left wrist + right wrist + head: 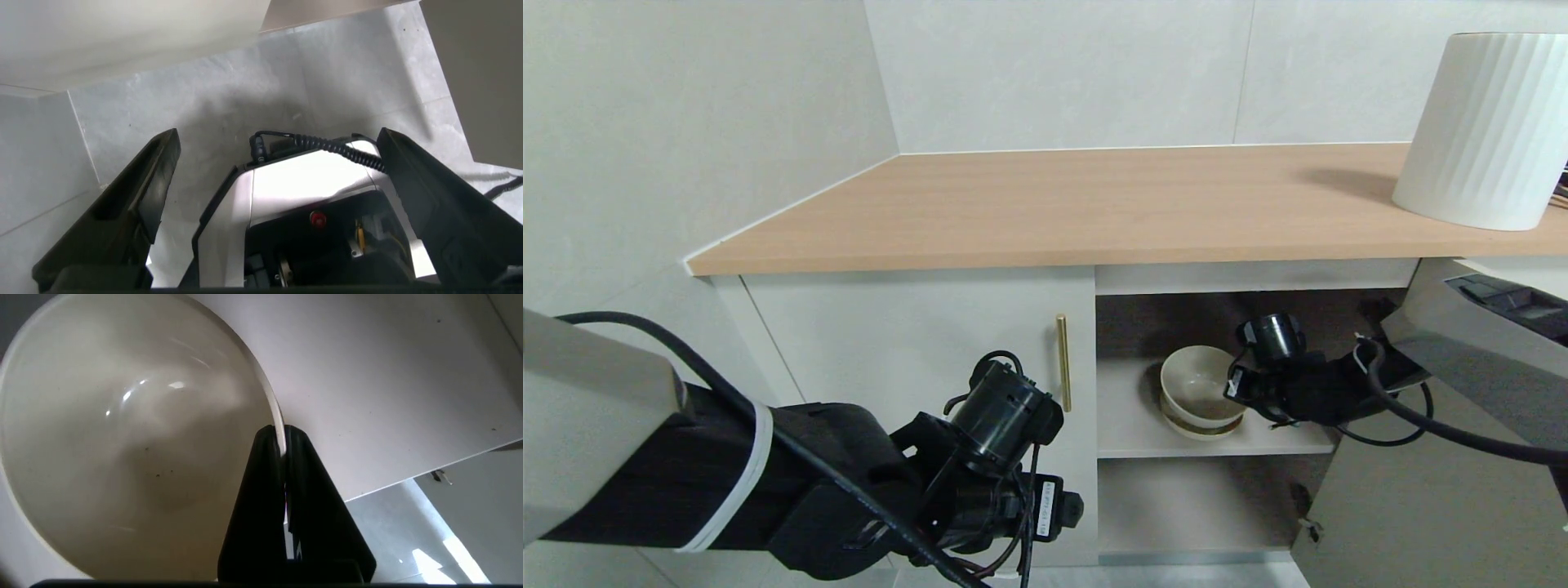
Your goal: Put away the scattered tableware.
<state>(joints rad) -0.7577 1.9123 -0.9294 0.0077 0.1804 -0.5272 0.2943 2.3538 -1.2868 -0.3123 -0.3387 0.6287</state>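
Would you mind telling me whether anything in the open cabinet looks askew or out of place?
The cream bowl is tilted, opening facing outward, over the dish on the cabinet shelf; the right gripper is clamped on its rim. Nothing looks spilled or broken.

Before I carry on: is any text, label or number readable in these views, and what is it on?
No text is legible.
The white sticker on the left wrist has print, but it is too small to read.
No text is visible on the bowl, the cabinet door or the ribbed white container.
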